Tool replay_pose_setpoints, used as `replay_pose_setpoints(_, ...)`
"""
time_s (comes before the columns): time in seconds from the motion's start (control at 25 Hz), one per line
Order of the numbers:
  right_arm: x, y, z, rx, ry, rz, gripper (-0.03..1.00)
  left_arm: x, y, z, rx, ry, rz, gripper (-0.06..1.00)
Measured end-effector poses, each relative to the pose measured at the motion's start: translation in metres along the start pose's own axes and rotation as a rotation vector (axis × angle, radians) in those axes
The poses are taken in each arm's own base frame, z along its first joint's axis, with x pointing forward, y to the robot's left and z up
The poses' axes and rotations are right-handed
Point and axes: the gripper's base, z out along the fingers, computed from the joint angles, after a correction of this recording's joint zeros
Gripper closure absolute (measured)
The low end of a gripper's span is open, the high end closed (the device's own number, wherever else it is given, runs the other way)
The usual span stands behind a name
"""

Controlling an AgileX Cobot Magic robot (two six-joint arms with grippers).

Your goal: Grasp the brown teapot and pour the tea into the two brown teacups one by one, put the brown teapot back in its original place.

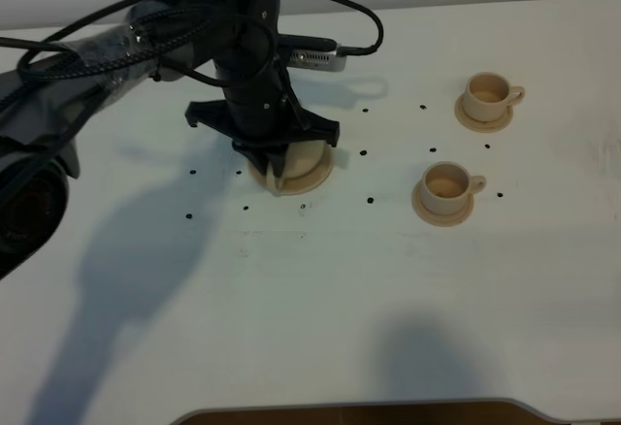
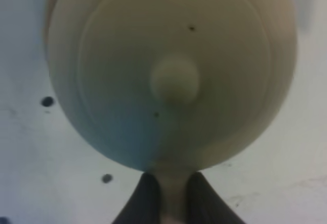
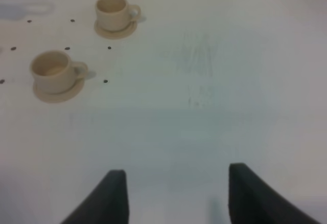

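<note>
On the white worktop [image 1: 320,289], rear left of centre, the brown teapot [image 2: 173,70] rests on its saucer [image 1: 291,185] with the left pincer [image 2: 172,203] pinching its handle [image 2: 173,180]; lift it vertically and level before traversing toward the nearer teacup [image 1: 448,184].

Teapot [image 1: 310,158] on saucer [image 1: 301,189], L of far teacup [image 1: 488,92] & near teacup [image 1: 446,183].

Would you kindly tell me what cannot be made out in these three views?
- Exterior high: the left arm covers most of the brown teapot; its lid, spout and handle are hidden.
- Left wrist: the blurred teapot fills the frame, hiding its saucer; the left gripper is cut off by the edge.
</note>
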Motion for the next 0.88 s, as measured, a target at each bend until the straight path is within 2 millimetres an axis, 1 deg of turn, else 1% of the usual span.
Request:
replay_pose_setpoints(0.16,0.0,0.0,0.0,0.0,0.0,0.0,0.53,0.002,0.003,-0.013,-0.011,-0.019,0.048,0.81)
replay_pose_setpoints(0.32,0.0,0.0,0.0,0.0,0.0,0.0,0.53,0.001,0.003,-0.015,-0.009,-0.033,0.164,0.81)
replay_pose_setpoints(0.4,0.0,0.0,0.0,0.0,0.0,0.001,0.53,0.0,0.001,-0.018,0.001,-0.059,0.259,0.81)
replay_pose_setpoints(0.64,0.0,0.0,0.0,0.0,0.0,0.001,0.53,-0.004,-0.01,-0.04,0.092,-0.215,0.594,0.81)
replay_pose_setpoints(0.76,0.0,0.0,0.0,0.0,0.0,0.001,0.53,-0.005,-0.017,-0.043,0.111,-0.266,0.78,0.81)
replay_pose_setpoints(0.88,0.0,0.0,0.0,0.0,0.0,0.0,0.53,-0.004,-0.023,-0.043,0.083,-0.286,0.977,0.81)
